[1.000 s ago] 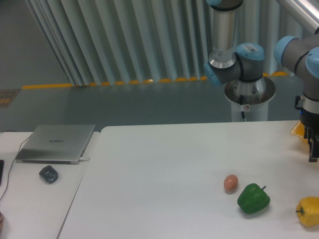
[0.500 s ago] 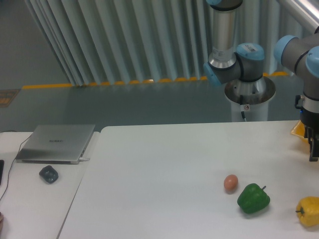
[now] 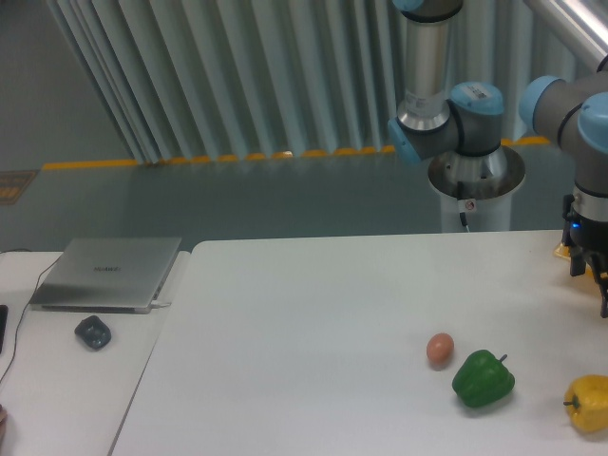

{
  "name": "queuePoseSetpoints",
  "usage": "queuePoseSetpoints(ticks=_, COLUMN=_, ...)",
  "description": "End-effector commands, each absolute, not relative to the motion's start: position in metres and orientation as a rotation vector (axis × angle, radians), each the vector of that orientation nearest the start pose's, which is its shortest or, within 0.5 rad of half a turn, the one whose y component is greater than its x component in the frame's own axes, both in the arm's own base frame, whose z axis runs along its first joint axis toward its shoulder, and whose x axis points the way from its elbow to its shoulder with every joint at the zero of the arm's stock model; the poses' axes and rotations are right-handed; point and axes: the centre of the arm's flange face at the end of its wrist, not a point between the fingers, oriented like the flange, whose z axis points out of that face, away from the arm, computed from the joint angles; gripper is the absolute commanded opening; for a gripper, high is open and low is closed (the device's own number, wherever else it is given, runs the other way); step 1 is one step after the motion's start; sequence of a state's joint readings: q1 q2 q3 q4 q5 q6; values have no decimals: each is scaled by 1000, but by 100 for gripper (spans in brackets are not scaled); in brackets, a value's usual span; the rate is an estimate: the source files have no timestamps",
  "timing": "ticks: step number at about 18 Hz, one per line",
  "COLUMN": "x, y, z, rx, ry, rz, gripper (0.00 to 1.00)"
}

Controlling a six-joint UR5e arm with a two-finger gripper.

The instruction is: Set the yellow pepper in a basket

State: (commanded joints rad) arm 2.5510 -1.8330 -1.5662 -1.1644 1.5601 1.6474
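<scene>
I see the yellow pepper (image 3: 589, 403) at the desk's (image 3: 313, 323) right edge, beside the green pepper (image 3: 483, 379). My claw (image 3: 591, 275) hangs above it, half out of view, so I cannot tell if it is open.

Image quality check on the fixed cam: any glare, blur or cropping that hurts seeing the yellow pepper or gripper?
Fixed camera: flat, soft, bluish light with faint shadows; slight overall softness, no motion blur; the yellow pepper and gripper are both cut by the right edge; mild gloss on the green pepper.
</scene>
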Motion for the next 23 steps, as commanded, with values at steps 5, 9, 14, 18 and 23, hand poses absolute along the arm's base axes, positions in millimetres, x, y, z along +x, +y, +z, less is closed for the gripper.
queuePoseSetpoints(ticks=5, x=-434, y=485, z=362, rx=-2886, ry=1052, rz=249, gripper=100)
queuePoseSetpoints(ticks=9, x=-437, y=492, z=345, rx=-2898, ry=1036, rz=221, gripper=100)
queuePoseSetpoints(ticks=14, x=-445, y=499, z=331, rx=-2917, ry=919, rz=262, gripper=100)
queuePoseSetpoints(ticks=18, x=-451, y=506, z=321, rx=-2912, ry=920, rz=273, gripper=100)
queuePoseSetpoints(ticks=23, x=-454, y=509, z=309, rx=-2920, ry=926, rz=258, gripper=100)
